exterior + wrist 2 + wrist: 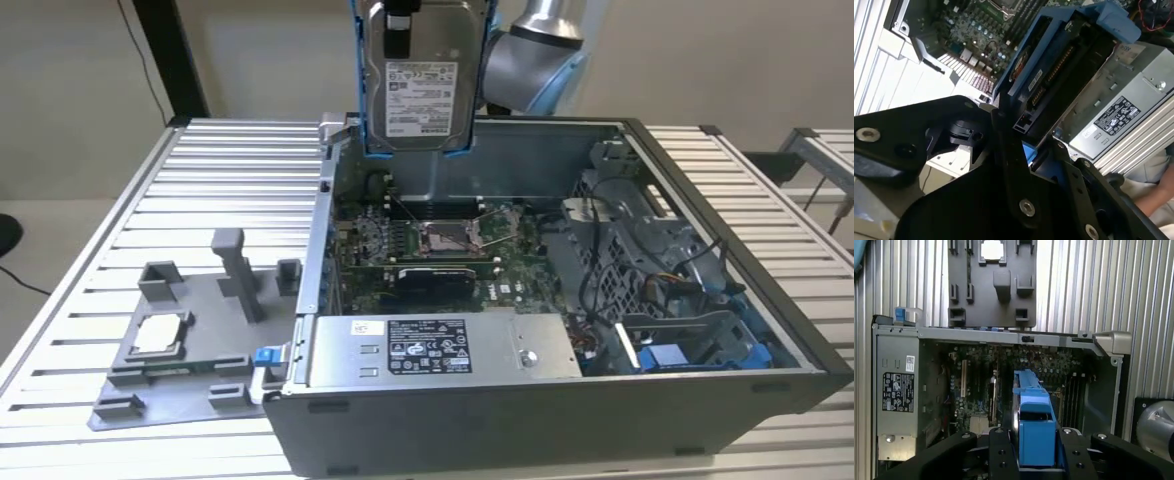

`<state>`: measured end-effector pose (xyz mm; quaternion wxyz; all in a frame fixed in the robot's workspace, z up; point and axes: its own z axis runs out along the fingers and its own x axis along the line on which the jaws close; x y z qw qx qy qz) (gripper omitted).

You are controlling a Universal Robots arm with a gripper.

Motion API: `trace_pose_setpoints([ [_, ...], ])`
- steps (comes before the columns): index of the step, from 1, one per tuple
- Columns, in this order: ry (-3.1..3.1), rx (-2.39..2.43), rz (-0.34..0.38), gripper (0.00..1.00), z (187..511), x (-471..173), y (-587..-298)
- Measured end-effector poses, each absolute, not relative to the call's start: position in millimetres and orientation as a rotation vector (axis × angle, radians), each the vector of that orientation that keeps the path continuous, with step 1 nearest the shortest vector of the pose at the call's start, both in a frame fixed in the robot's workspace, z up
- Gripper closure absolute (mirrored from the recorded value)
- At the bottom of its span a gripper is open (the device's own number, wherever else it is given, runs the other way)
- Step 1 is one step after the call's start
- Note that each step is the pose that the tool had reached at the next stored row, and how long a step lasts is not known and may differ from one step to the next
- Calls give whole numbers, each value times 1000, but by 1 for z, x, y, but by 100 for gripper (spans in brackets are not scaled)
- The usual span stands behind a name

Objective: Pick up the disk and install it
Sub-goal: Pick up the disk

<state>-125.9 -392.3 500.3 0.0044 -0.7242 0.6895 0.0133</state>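
Observation:
The disk (420, 85), a silver-grey drive with a white label in a bright blue carrier, hangs upright above the back wall of the open computer case (561, 430). My gripper (1034, 452) is shut on it: in the first wrist view a black finger (1000, 450) presses each side of the blue carrier (1034, 425). In the second wrist view the disk (1054, 65) juts out from the gripper (1034, 157) over the motherboard. In the exterior view the gripper body is cut off by the upper edge, with the grey arm (534, 50) behind the disk.
Inside the case lie the motherboard (441, 240), a big grey labelled box (441, 345) at the front, and a drive cage with blue parts (667, 355) and cables at the exterior view's right. A grey fixture plate (174, 390) with a small square chip (158, 335) sits left of the case.

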Motion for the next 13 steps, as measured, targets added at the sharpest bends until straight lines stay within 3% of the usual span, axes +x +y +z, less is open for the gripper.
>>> trace_pose_setpoints([
  [13,2160,-2269,42,100,500,-89,-392],
])
